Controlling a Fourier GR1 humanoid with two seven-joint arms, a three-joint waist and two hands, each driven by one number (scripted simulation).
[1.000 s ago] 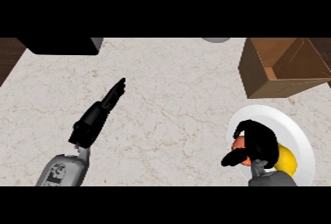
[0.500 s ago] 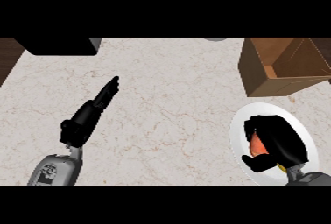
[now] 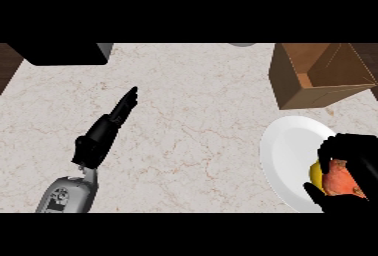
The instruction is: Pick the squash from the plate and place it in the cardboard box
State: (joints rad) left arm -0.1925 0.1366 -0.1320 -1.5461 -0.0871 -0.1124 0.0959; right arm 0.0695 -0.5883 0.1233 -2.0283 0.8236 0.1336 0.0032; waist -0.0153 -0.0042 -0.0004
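My right hand curls round the squash on the white plate at the counter's right edge. My left hand rests open, fingers straight, toward the counter's left. The cardboard box stands at the far right corner.

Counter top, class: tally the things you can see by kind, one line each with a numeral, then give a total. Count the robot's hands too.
Black hands: 2, left hand and right hand
White plate: 1
Orange squash: 1
Yellow item: 1
Cardboard box: 1
Dark block at the far left: 1
Total: 7
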